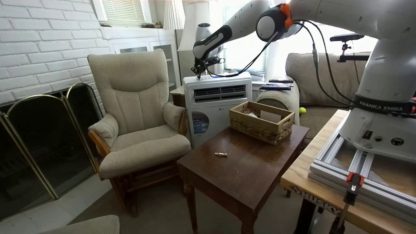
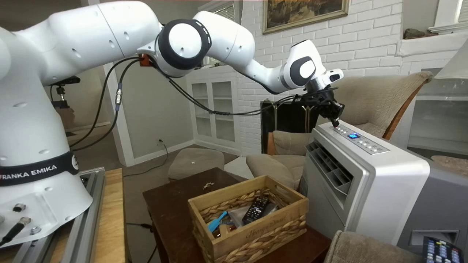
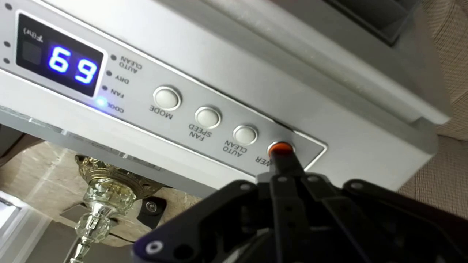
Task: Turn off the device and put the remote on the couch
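One orange button (image 3: 280, 146) partly hidden by gripper (image 3: 286, 160), jaws pressed together. Wrist view: air conditioner panel (image 3: 186, 109) cut off left, long axis upper left to lower right.

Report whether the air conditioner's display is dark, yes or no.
No, in the wrist view the display is lit up bright blue.
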